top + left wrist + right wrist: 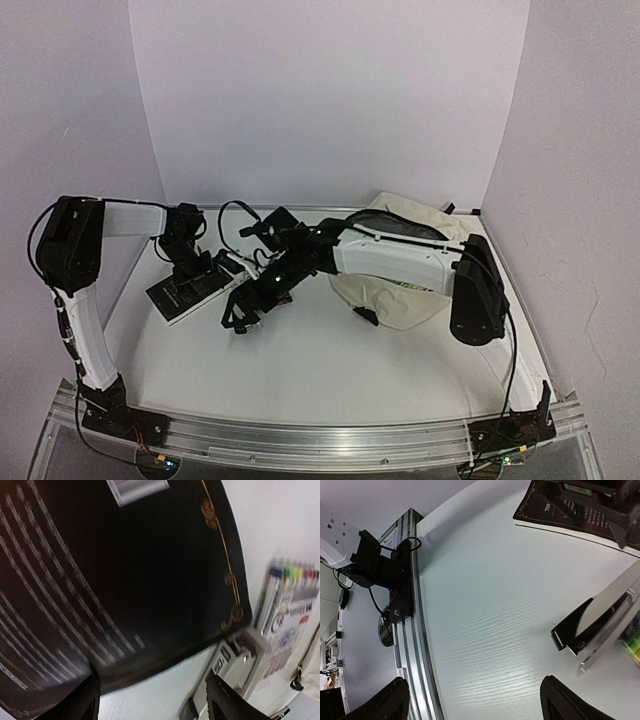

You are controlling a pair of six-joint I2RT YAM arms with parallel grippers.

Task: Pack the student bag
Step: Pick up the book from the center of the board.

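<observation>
The right arm's fingers (395,702) hang spread wide over the white surface (485,620), holding nothing. At nine o'clock the left arm's fingers (86,705) are spread over the flat black book with gold trim (125,580). Next, I think: squeeze its edge, then carry it to the soft cream fabric student bag (400,295) at two o'clock.

Both arms share one build: the left arm (88,330) and right arm (395,262) have smooth white link shells joined by bulky black rounded joint housings. Each is bolted on a black base, left base (105,408) and right base (515,432), at the near corners of the table (330,360). A thin black cable (513,350) runs along the right arm. The left gripper (155,702) and right gripper (470,700) carry black tapered fingers (567,700); a small green light (272,279) glows on the right wrist
</observation>
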